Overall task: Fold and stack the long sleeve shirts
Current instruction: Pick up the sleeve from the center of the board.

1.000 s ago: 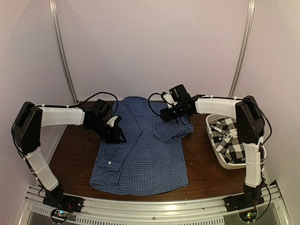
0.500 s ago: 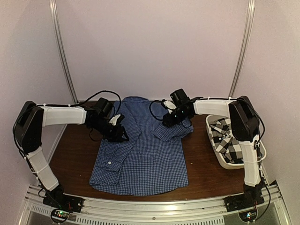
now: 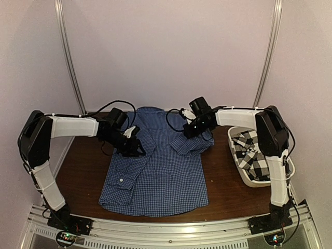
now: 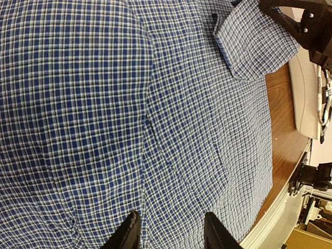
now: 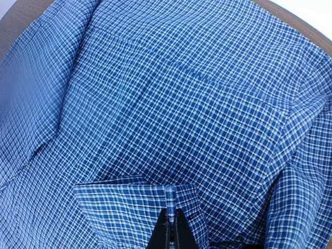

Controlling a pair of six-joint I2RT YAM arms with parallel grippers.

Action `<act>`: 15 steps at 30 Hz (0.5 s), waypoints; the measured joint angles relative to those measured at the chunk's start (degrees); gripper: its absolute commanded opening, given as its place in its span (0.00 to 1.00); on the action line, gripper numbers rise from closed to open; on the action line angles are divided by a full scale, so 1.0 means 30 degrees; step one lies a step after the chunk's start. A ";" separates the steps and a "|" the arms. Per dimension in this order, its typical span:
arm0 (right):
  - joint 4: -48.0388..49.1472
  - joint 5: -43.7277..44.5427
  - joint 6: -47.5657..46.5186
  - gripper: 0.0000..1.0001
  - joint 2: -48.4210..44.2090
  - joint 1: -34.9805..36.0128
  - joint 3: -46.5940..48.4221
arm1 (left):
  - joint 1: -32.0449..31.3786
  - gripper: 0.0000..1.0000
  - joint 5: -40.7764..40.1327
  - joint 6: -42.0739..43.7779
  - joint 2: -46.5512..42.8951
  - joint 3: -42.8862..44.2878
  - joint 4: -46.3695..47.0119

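Note:
The blue gingham long sleeve shirt (image 3: 155,171) lies flat on the brown table, with its right sleeve folded in over the body (image 3: 189,145). My right gripper (image 3: 188,132) is at that folded sleeve. In the right wrist view it (image 5: 171,213) is shut, pinching a narrow ridge of the blue cloth (image 5: 171,194) at the fold's edge. My left gripper (image 3: 139,150) hovers over the shirt's left side. Its fingers (image 4: 171,223) stand open over the flat cloth (image 4: 104,104), with nothing between them. The black-and-white checked shirt (image 3: 252,150) lies crumpled in the tub.
A white plastic tub (image 3: 244,176) stands at the table's right edge, beside the right arm. Bare brown tabletop (image 3: 83,171) shows left of the shirt and between shirt and tub (image 3: 220,171). A metal rail runs along the near edge (image 3: 171,228).
My right gripper has gone from open to shut on the folded sleeve's edge. My left gripper has slid a little to the right over the shirt, staying open.

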 measured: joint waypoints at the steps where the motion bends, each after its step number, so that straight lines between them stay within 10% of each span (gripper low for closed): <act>1: 0.0000 0.0109 0.0124 0.00 -0.0153 0.0000 -0.0015 | -0.0007 0.42 0.0029 -0.0007 0.0015 0.0080 0.0029; 15: 0.3067 0.2616 0.2382 0.00 -0.5173 0.0197 -0.0590 | -0.0007 0.42 0.0321 -0.0226 0.0051 0.0933 0.0146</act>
